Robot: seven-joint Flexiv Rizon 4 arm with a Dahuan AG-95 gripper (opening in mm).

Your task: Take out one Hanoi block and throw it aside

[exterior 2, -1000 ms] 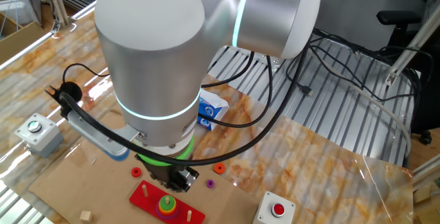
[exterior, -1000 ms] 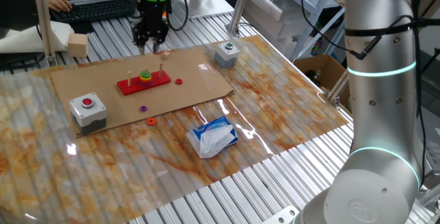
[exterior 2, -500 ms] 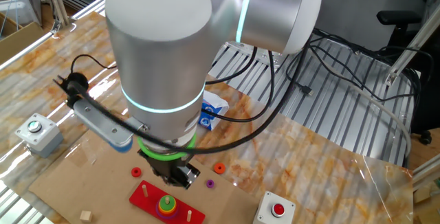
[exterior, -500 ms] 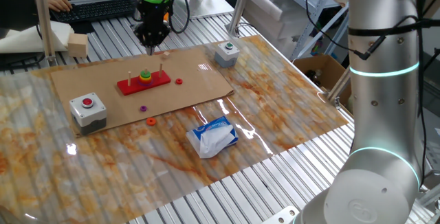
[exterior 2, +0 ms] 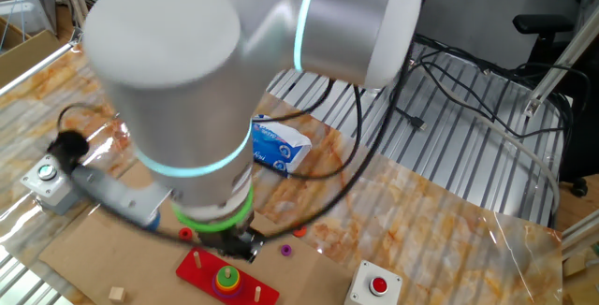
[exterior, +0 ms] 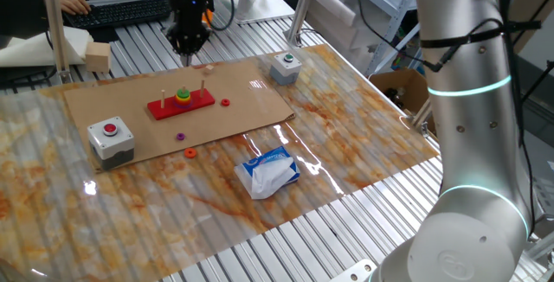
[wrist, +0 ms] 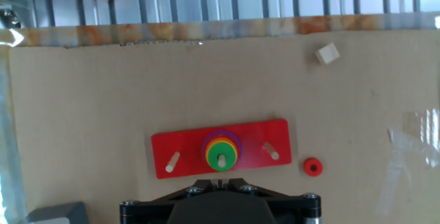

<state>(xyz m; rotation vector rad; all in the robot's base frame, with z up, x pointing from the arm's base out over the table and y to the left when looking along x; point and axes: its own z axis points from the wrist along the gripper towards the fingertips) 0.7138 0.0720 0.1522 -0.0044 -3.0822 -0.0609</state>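
lifted slightly above ring stack point(wrist: 221, 151) on red base point(exterior: 180, 104), gripper point(exterior: 185, 50) finger state unclear; centre over middle peg, descend straight

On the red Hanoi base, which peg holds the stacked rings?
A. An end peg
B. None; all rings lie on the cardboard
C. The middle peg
C: in the hand view the rings sit on the middle peg of the base, with bare pegs either side.
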